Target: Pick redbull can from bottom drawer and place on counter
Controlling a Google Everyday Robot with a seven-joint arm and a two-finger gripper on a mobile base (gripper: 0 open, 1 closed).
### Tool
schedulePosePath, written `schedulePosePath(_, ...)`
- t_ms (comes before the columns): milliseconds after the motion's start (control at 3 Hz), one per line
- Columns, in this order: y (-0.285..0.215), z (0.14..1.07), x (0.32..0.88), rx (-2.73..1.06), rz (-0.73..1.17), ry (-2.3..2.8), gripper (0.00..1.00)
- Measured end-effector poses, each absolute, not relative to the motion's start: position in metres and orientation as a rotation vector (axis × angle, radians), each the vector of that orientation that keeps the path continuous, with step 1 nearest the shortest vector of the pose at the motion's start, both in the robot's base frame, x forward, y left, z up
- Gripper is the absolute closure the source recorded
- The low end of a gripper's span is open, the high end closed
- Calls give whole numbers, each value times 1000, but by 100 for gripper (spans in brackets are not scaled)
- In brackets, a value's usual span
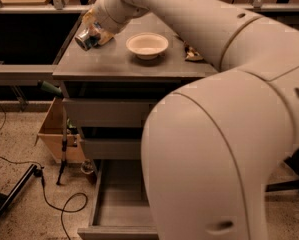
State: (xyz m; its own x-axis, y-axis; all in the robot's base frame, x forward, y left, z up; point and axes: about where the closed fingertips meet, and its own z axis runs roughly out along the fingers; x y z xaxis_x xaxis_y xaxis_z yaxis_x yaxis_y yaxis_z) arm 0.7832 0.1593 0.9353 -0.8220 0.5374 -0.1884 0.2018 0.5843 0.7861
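Observation:
My gripper (95, 28) is at the far left of the counter (114, 65), well above its surface. It is shut on the redbull can (85, 39), which is tilted with its silver end facing down and to the left. The fingers are mostly hidden behind the can and my wrist. The bottom drawer (116, 209) stands pulled open near the floor, and the part of its floor that shows is bare. My big white arm fills the right side of the view and hides the drawer's right half.
A white bowl (147, 45) sits mid-counter, to the right of the can. A crumpled snack bag (192, 53) lies at the right, beside my arm. A cardboard box (55, 134), a black stand leg (11, 196) and cables (54, 204) are on the floor to the left.

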Motion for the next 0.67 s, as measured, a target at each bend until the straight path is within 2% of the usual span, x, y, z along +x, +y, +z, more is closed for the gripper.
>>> schedulePosePath(667,202,902,789,541,1169,2559,53)
